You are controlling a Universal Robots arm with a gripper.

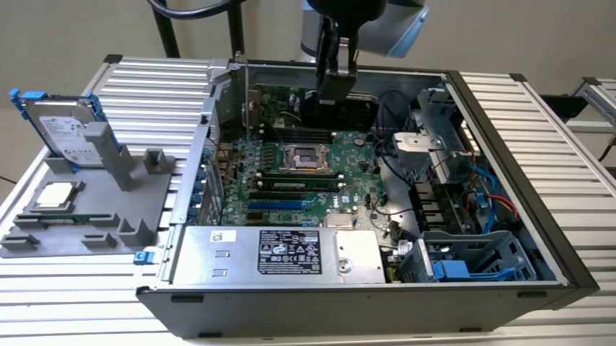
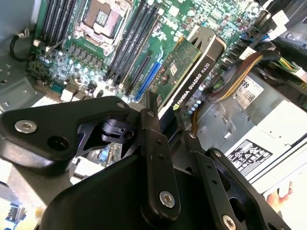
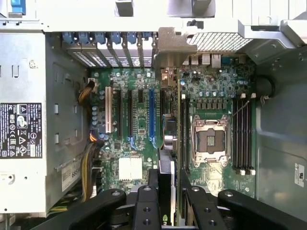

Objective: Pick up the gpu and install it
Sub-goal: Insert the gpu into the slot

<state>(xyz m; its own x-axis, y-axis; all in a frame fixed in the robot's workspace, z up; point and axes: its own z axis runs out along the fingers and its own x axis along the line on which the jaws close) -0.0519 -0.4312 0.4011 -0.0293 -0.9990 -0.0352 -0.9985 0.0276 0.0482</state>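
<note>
The gpu (image 2: 189,72) stands on edge between the gripper's (image 3: 168,191) black fingers (image 2: 153,139), which are closed on it from both flat sides, as both wrist views show. In the first wrist view the card (image 3: 169,143) appears edge-on, its long axis parallel to the expansion slots (image 3: 130,115) of the motherboard (image 3: 139,143), its silver bracket (image 3: 175,45) at the end that meets the slotted rear wall of the computer case (image 3: 29,96). It sits over the board between the blue slot (image 3: 151,112) and the open CPU socket (image 3: 210,139); whether it is seated in a slot cannot be told. In the exterior view the arm (image 1: 361,25) comes down from above at the far side of the open case (image 1: 500,180), its black gripper (image 1: 332,86) hanging roughly vertical over the far part of the motherboard (image 1: 288,180). One gpu is visible, one CPU socket (image 1: 306,156) and one power supply (image 1: 279,252) at the case's near edge. On the exterior view's left, well apart from the case, a grey fixture tray (image 1: 68,216) carries one hard drive (image 1: 63,133) in a blue frame, leaning upright, and one square silver CPU chip (image 1: 53,196) lying flat. Bundled cables (image 3: 88,158) run beside the power supply (image 3: 24,124).
</note>
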